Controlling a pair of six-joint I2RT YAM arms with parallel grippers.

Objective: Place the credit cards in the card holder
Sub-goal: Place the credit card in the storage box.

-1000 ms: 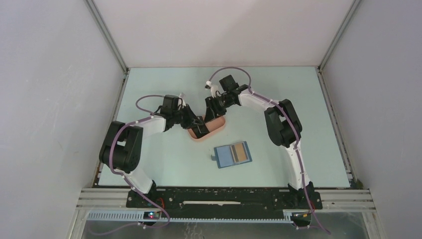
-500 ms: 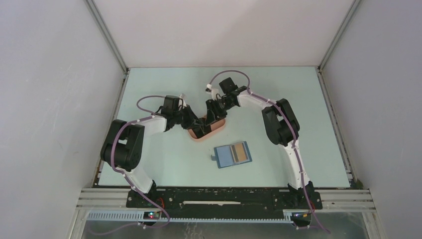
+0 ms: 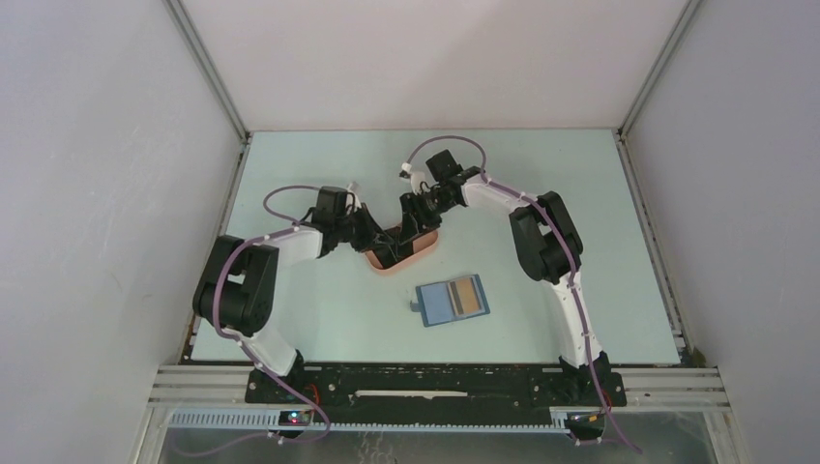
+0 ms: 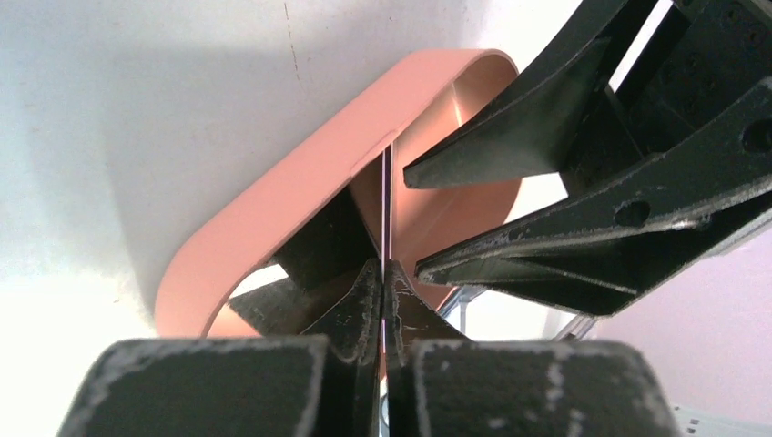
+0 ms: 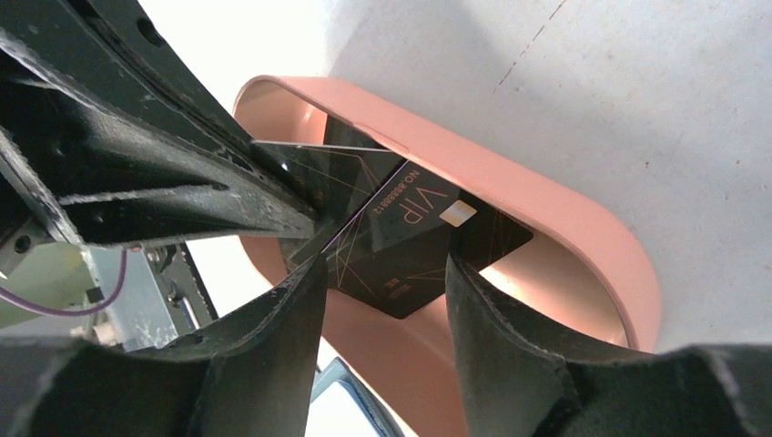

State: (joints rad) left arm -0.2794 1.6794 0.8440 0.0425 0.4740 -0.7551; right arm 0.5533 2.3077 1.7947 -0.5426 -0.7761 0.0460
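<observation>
While the card holder (image 3: 440,303) lies open and flat on the desk (image 3: 319,319), nearest the arm bases and well apart from both arms, a tan-orange card (image 3: 467,295) already sits on its right-hand side, in what looks like a pocket. Beyond it stands the pink oval tray (image 3: 418,253), and both arms reach into it from opposite sides. The black card (image 5: 410,228) is there, tipped up off the tray floor. The left gripper (image 4: 385,266) has its jaws pressed together on the card's flat faces near one end. From the left wrist the card shows only as a thin line between the pads. The right gripper (image 5: 382,264) has its jaws apart, both fingers on the same side of the card. I cannot see that they pinch it, and I judge that they are only open beside it.

The card should be very light and stiff across its face yet springy. It also looks glossy enough to slip or pivot in a light pinch. A hold on the faces is the right kind, best taken close to one short end. That leaves the opposite end free to lead into a pocket. The card holder looks light too and will likely slide on the desk when a card pushes into it, so the free arm may need to pin it down.
</observation>
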